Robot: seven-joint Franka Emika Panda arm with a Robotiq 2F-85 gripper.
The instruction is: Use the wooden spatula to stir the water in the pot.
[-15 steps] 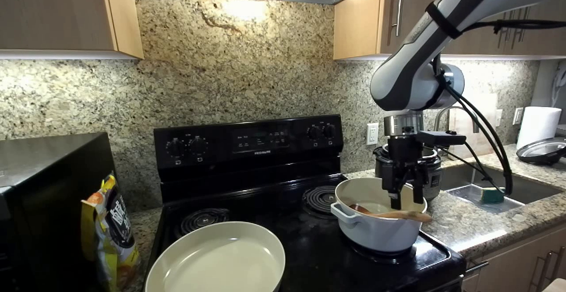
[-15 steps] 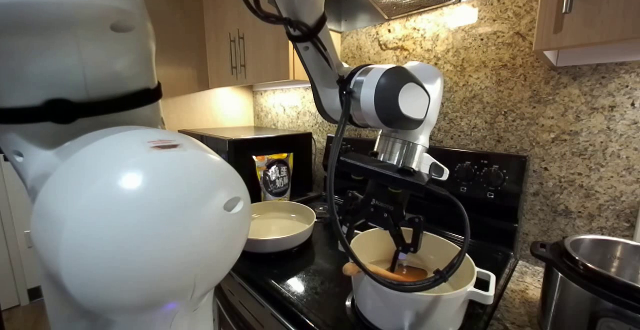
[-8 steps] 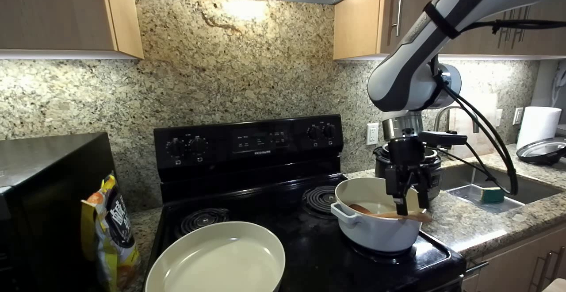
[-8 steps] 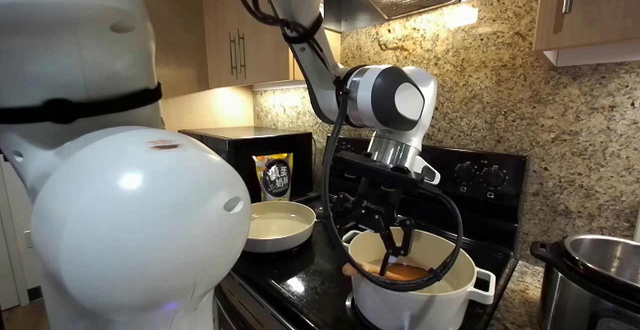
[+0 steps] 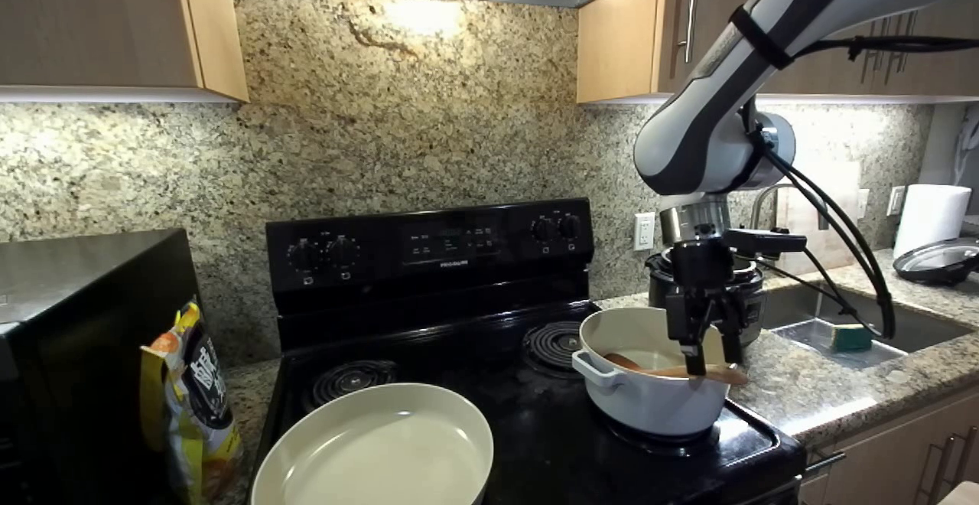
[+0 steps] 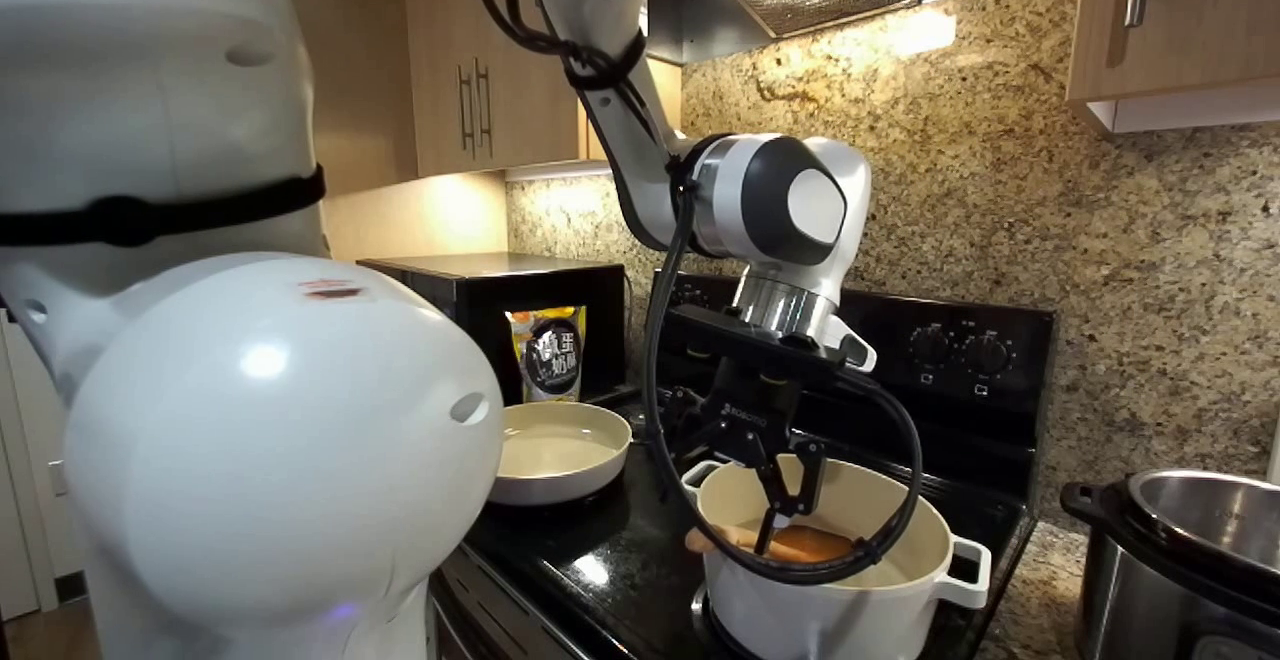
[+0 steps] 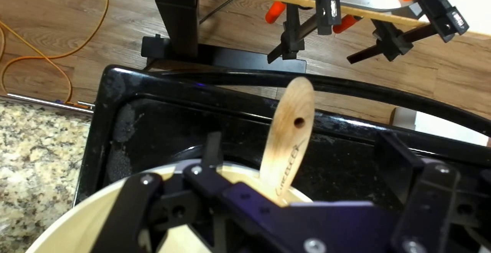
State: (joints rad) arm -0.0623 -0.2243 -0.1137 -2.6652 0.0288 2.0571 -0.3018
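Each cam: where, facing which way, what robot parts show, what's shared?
An exterior view: in front of the stove, facing the granite backsplash; arm and claw show.
An exterior view: beside the arm, looking obliquely across the stove; bulky white link and claw show.
Wrist view: on the wrist, looking down past the claw's fingers at the wooden spatula.
Both exterior views share white pot, shallow pan.

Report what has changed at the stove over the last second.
The claw shifted toward the outer end of the wooden spatula; in the wrist view the handle shows between its open jaws. Nothing was taken hold of or let go. The spatula, the pot and the shallow cream pan stayed where they were.
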